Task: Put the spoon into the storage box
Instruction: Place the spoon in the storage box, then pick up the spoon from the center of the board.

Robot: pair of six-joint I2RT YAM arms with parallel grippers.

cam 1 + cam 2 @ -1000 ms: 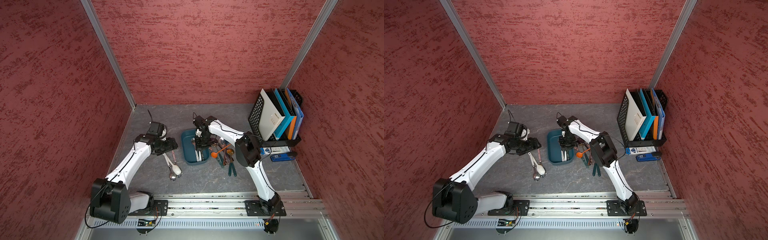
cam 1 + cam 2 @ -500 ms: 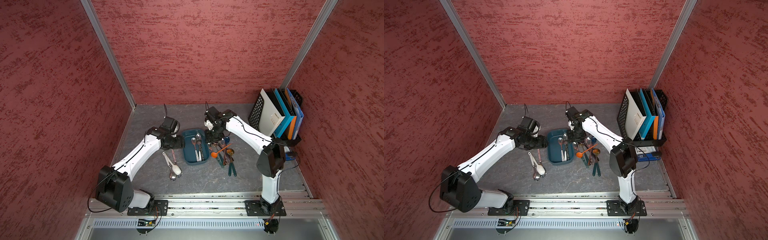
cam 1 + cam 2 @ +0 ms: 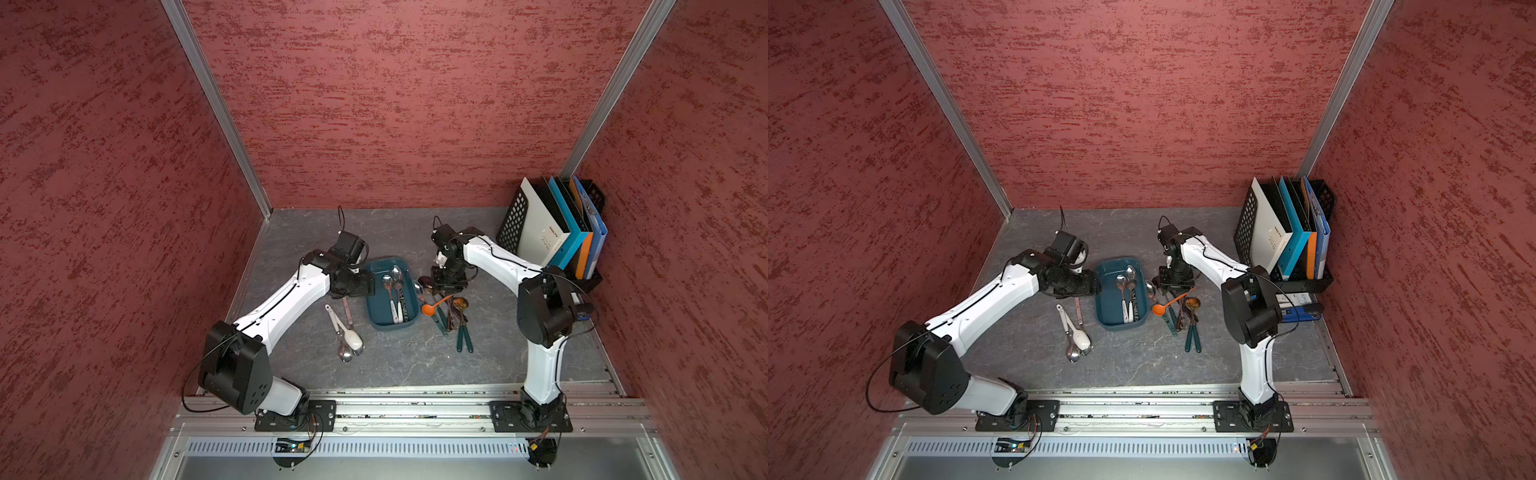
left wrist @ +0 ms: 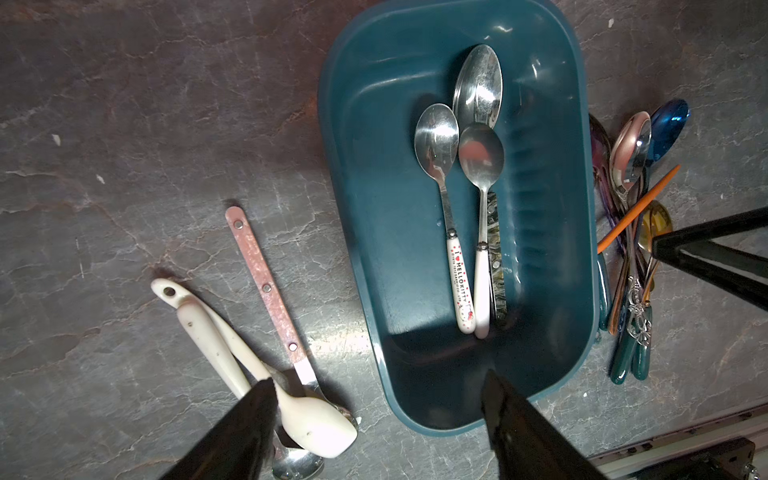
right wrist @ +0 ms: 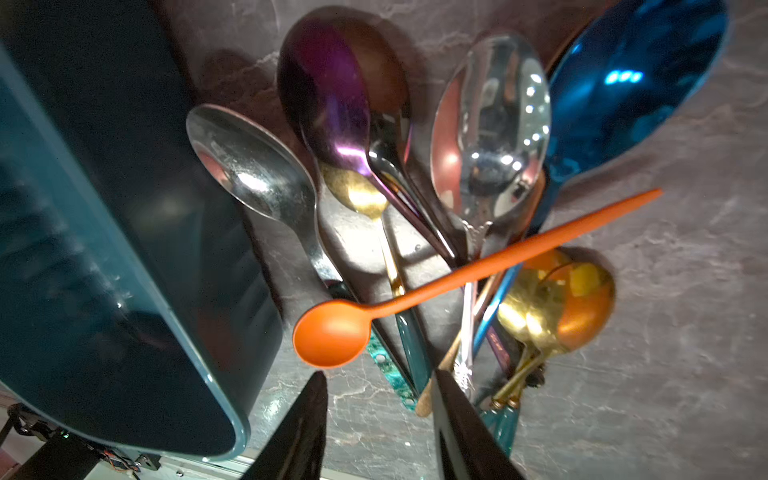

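The right gripper [image 5: 378, 374] is hovering low over the heap of spoons [image 5: 490, 137], its jaws standing partly spread and pinching nothing. The orange spoon [image 5: 457, 274] is lying across the top of that heap just ahead of the fingertips, untouched, and in both top views it is sitting at about 7 o'clock of the gripper. This is looking like the reach before a pick: the next move is calling for a drop onto one handle, a clean pinch, then a carry towards 9 o'clock, where the storage box [image 3: 376, 309] is sitting with three spoons [image 4: 478, 153] inside. The left gripper [image 4: 379, 376] is hanging spread wide and empty at the box's 9 o'clock edge, with loose spoons [image 4: 266, 291] lying at its 8 o'clock
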